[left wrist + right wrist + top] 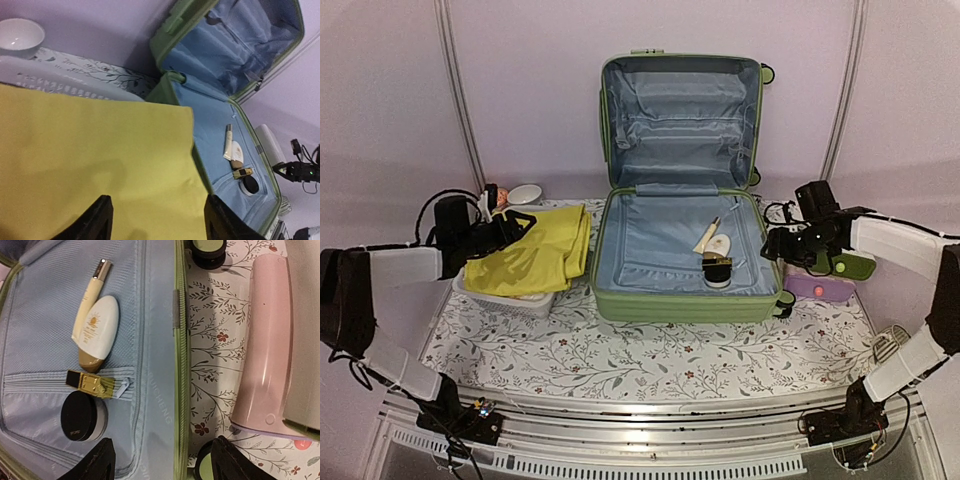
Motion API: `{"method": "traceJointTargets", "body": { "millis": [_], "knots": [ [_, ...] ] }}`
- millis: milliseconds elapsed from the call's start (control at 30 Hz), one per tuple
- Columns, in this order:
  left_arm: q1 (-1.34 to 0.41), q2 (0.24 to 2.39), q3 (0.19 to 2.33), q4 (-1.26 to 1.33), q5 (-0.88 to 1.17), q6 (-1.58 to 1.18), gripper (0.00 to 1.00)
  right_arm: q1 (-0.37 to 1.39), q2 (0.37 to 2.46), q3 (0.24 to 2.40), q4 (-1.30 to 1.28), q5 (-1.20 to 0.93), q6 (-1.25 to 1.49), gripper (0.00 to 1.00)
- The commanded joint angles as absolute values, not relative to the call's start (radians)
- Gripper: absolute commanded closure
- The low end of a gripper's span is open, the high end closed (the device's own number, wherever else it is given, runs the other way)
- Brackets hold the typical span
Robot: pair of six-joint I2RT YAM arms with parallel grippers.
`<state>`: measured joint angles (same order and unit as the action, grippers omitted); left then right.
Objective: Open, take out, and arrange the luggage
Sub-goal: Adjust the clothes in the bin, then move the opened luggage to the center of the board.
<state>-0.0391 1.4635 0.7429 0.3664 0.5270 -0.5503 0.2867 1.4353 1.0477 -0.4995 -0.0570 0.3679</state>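
emptying the luggage [680, 305] looks like the step in hand. a yellow cloth [535, 255] lies over the white basket [510, 298] at left of the top view, and four small bits lie on the case floor.

left gripper [157, 215] hangs over that cloth, fingers apart, nothing btwn them. right gripper [162, 460] hovers at the case's right rim, fingers apart too, nothing held.

to do it well, imo: right arm is nearest, so let it reach in w/ fingers wide & take one item per trip. the cream tube [90, 295] and white bottle [100, 327] lie touching, upper left of the right wrist view; go for the bottle across its narrow width so the tube isn't dragged. the gold piece [90, 385] sits on the lining's zip pocket, just beside the black compact [82, 415]. the compact is low & round, prob slippery, so come straight down and pinch at the edge. keep the wrist clear of the rim going in & out. set things down apart on the floral cover [650, 355], not against the pink case [265, 340] at right.

the luggage itself: centre of the top view, by far the biggest thing there. light green hard shell, lid upright against the back wall, grey-blue lining w/ straps, base flat on the table, black wheels at the right side.
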Motion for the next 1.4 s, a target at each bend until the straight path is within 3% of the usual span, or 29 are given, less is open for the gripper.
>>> {"method": "traceJointTargets", "body": {
  "millis": [0, 300, 500, 633, 733, 1367],
  "knots": [
    [-0.125, 1.362, 0.797, 0.263, 0.58, -0.495, 0.32, 0.259, 1.53, 1.135, -0.47, 0.026, 0.337, 0.33],
    [-0.322, 1.273, 0.801, 0.171, 0.455, -0.416, 0.29, 0.254, 1.803, 1.315, -0.448, -0.035, 0.283, 0.36],
    [-0.395, 1.356, 0.869, 0.073, 0.382, -0.399, 0.3, 0.33, 1.917, 1.399, -0.449, -0.05, 0.278, 0.49],
    [-0.437, 1.394, 0.902, 0.041, 0.33, -0.388, 0.3, 0.406, 1.978, 1.469, -0.454, -0.046, 0.29, 0.69],
    [-0.468, 1.429, 0.954, -0.027, 0.289, -0.376, 0.31, 0.461, 2.013, 1.521, -0.457, -0.041, 0.309, 0.74],
    [-0.483, 1.435, 0.968, -0.124, 0.163, -0.334, 0.31, 0.604, 2.153, 1.733, -0.449, -0.07, 0.381, 0.76]
  ]
}}
